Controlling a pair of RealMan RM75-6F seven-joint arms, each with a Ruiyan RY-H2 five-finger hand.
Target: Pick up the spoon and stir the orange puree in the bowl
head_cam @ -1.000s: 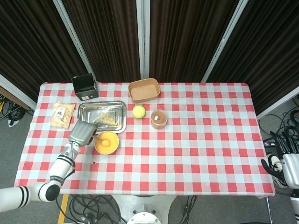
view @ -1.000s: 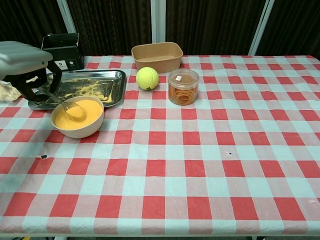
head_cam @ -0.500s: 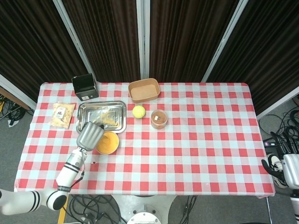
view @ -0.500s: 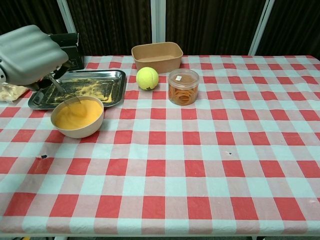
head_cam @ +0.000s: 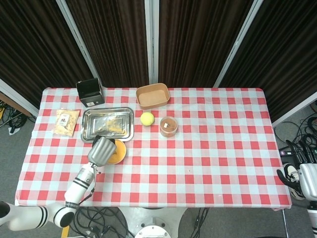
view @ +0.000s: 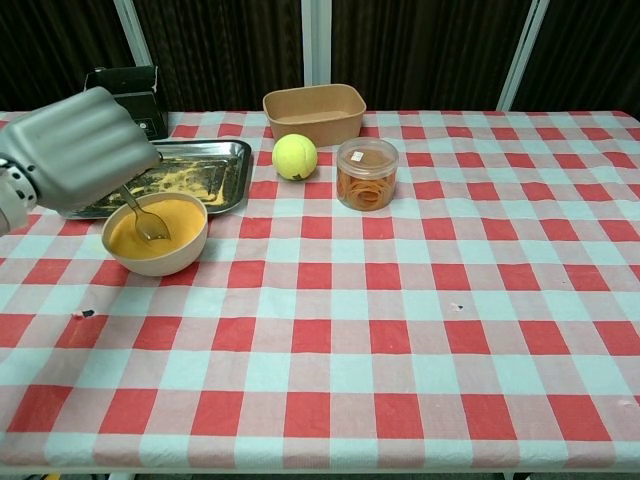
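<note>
Clearly the left hand [view: 85, 150] holds the spoon [view: 145, 217], its fingers wrapped round the upper handle, while the spoon's head sits down in the orange puree [view: 160, 228] inside the bowl [view: 155, 258]. Seen from the chest camera, the handle slants up and to the left from the puree into the grey fist, which hangs above the bowl's left rim. From the head camera the same hand [head_cam: 101, 150] covers the left half of the bowl [head_cam: 119, 151], so only a crescent of orange shows.

Taking the bowl as the landmark: the metal tray [view: 225, 165], smeared with yellow residue, lies just behind it, almost touching its far rim. Left of the tray sits a packet of snacks [head_cam: 66, 122]. A black box [view: 125, 90] stands farther back behind the tray. To the right and behind the bowl lies a tennis ball [view: 294, 156], and just right of the ball stands a clear lidded tub [view: 367, 173] with orange contents. A tan paper container [view: 314, 112] rests behind the ball.

Everything stands on the red-and-white checked tablecloth [view: 420, 330].

The right hand [head_cam: 306, 171] shows only at the head view's right edge, well apart from the bowl and off the table; I cannot tell how its fingers are set.
</note>
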